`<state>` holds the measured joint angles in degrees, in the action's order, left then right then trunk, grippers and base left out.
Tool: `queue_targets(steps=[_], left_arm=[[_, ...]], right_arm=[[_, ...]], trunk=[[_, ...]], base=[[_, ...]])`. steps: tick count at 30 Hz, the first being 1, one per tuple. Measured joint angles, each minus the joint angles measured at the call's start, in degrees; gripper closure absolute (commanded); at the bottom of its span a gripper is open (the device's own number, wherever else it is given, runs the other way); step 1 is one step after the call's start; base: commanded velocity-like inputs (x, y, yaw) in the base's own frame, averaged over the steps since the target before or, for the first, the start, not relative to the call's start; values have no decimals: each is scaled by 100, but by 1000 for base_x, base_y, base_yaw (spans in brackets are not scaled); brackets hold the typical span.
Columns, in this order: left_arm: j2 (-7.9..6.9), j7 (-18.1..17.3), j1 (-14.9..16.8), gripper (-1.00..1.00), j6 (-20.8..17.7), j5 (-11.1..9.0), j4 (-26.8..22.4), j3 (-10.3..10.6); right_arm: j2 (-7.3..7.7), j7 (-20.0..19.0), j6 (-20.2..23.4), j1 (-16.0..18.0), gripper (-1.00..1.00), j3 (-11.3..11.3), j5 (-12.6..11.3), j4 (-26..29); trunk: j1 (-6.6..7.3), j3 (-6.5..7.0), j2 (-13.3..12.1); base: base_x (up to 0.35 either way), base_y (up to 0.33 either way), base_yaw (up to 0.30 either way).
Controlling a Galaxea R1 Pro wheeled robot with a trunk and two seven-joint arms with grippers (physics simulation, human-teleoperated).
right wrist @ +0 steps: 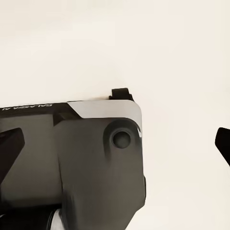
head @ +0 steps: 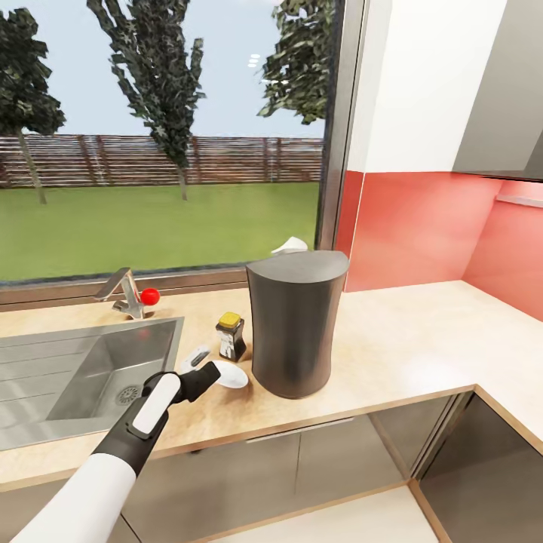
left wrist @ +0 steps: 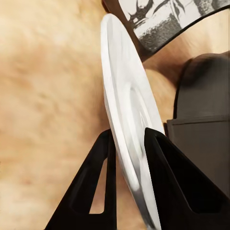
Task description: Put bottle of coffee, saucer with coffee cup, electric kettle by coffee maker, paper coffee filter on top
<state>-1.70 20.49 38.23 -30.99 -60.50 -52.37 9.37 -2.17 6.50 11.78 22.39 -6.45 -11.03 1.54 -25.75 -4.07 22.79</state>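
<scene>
Only lettering I can spot is white "GALAXEA", upside down and cut off, on the robot's dark body panel (right wrist: 72, 158). Bottle of coffee (left wrist: 163, 19) label's just artwork.

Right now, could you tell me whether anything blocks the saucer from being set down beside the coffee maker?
Nothing visible does. The left tool holds the saucer by its rim, just left of the coffee maker, in front of the coffee bottle.

Countertop (head: 392, 332): saucer (head: 230, 375) left of coffee maker (head: 294, 324) — bottle (head: 231, 336) behind (filter (head: 290, 245) atop).

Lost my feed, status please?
Left gripper shut on saucer, low over the counter. Bottle and coffee maker close beside. Right gripper open.
</scene>
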Motion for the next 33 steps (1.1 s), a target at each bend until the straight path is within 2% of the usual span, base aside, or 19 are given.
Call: queue_targets(steps=[1, 2, 20, 33], left_arm=[[0, -4, 0, 100, 5, 0, 0, 3], [0, -4, -2, -100, 7, 1, 0, 5], [-27, 14, -3, -100, 20, 39, 8, 18], [-17, 14, -4, -100, 21, 38, 3, 18]], right_arm=[[-1, 0, 0, 0, -100, 0, 0, 0], [-1, 0, 0, 0, -100, 0, 0, 0], [-2, 0, 0, 0, -100, 0, -1, 0], [-2, 0, 0, 0, -100, 0, -2, 0]], trunk=[[0, 0, 0], [0, 0, 0], [0, 0, 0], [-3, 0, -1]], base=[[0, 0, 0], [0, 0, 0], [-4, 0, 0], [-307, 13, 0]])
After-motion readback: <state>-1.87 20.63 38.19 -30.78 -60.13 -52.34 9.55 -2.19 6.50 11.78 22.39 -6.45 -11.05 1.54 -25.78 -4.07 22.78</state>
